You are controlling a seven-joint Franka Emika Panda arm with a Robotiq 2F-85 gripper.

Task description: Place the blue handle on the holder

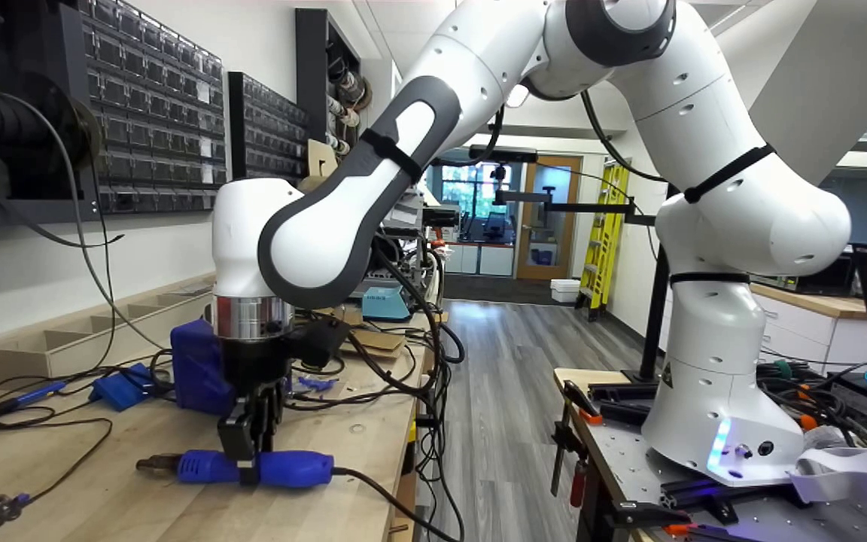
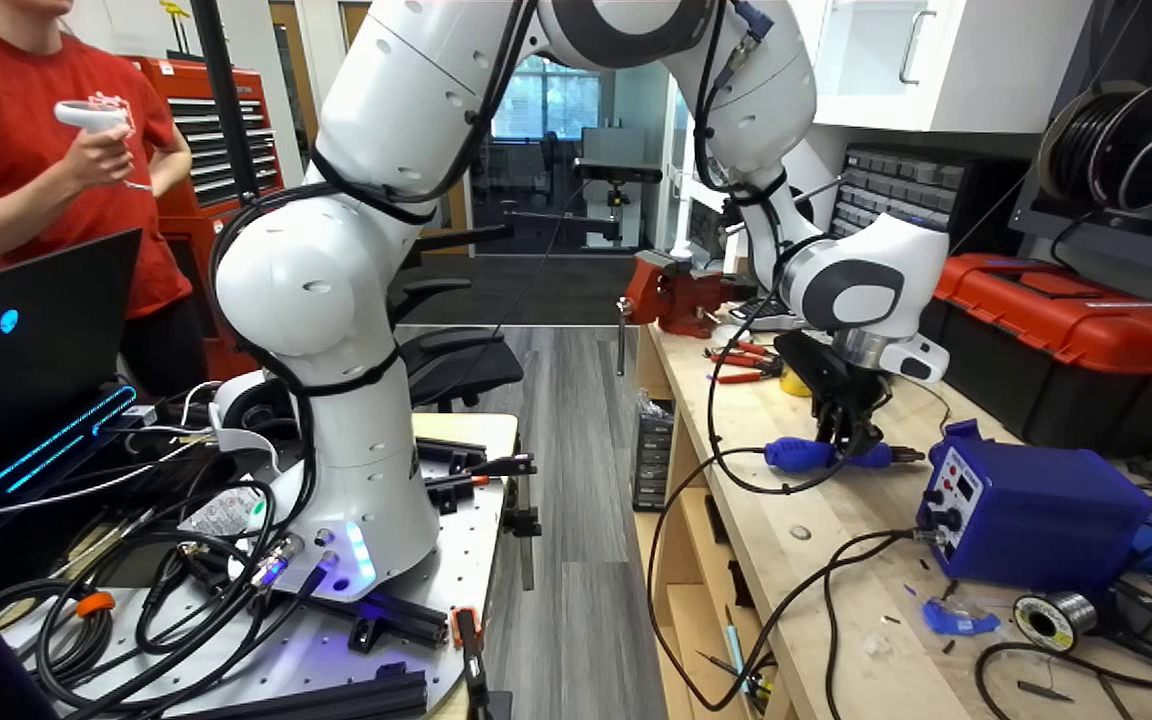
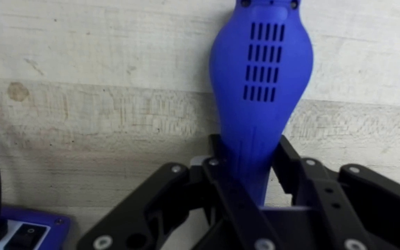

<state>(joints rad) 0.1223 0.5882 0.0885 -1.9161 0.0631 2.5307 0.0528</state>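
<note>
The blue handle (image 1: pixel 294 468) has a dark metal nozzle and a black cord. It lies level, at or just above the wooden bench top; I cannot tell which. It shows in an exterior view (image 2: pixel 801 455) and, with its vent slots, in the wrist view (image 3: pixel 262 69). My gripper (image 1: pixel 249 463) points down, its fingers against both sides of the handle's narrow part, also in the wrist view (image 3: pixel 248 149). The holder, a blue box unit with a pale knobbed panel (image 2: pixel 1056 510), stands apart from the handle. It is partly hidden behind my gripper in an exterior view (image 1: pixel 196 369).
A red-lidded black toolbox (image 2: pixel 1076 310) stands at the wall. A solder spool (image 2: pixel 1054 620) and cables lie near the holder. A slim blue pen tool (image 1: pixel 41 393) and a small blue block (image 1: pixel 121 385) lie toward the wall. A red vise (image 2: pixel 676 290) is at the bench end.
</note>
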